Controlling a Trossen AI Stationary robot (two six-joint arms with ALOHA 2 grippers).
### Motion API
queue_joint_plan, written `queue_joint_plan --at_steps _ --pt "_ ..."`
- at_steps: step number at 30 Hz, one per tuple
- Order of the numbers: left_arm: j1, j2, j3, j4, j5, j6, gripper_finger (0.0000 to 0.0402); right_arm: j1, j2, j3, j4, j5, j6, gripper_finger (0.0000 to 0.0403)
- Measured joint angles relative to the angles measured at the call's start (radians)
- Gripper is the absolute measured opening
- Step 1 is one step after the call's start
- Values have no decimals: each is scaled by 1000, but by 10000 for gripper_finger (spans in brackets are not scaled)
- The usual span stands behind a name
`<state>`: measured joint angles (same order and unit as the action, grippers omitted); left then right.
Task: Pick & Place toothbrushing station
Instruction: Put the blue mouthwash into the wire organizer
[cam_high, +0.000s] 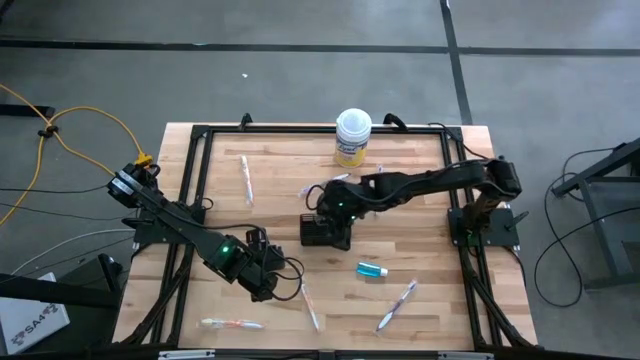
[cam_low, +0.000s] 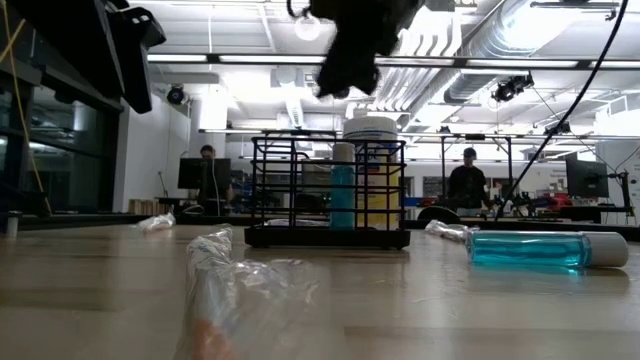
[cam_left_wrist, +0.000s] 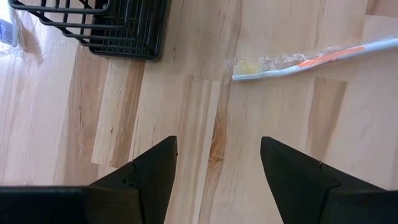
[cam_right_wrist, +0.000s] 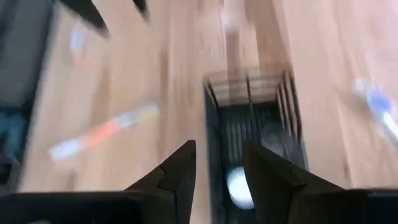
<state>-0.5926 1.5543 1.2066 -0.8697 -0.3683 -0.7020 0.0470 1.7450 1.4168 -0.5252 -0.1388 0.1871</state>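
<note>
Left gripper (cam_high: 268, 285): low over the near half of the worktop (cam_high: 270, 190), arm reaching in from the left edge; jaws released, nothing between them.
Nearest toothbrush (cam_left_wrist: 305, 59): flat in clear wrap, just ahead of the left jaws.
Loose teal tube (cam_low: 540, 248): lying on its side, right of the holder.
Holder (cam_high: 326, 230): mid-worktop, upright, one teal tube (cam_low: 342, 195) standing inside.
Right gripper (cam_right_wrist: 219, 177): arm stretched from the right edge, poised above the holder; jaws partly parted, empty.
Yellow tub (cam_high: 352, 137): far edge.
</note>
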Motion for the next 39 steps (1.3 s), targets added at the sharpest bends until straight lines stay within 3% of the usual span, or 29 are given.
queue_joint_plan --at_steps 10,18,39 --pt "0 0 0 15 3 -4 224 45 -98 -1 -114 -4 29 122" --pt "0 0 0 28 -1 -5 224 62 -104 -2 -148 9 70 122" --pt "8 0 0 51 -5 50 224 65 -104 -2 -447 7 159 122"
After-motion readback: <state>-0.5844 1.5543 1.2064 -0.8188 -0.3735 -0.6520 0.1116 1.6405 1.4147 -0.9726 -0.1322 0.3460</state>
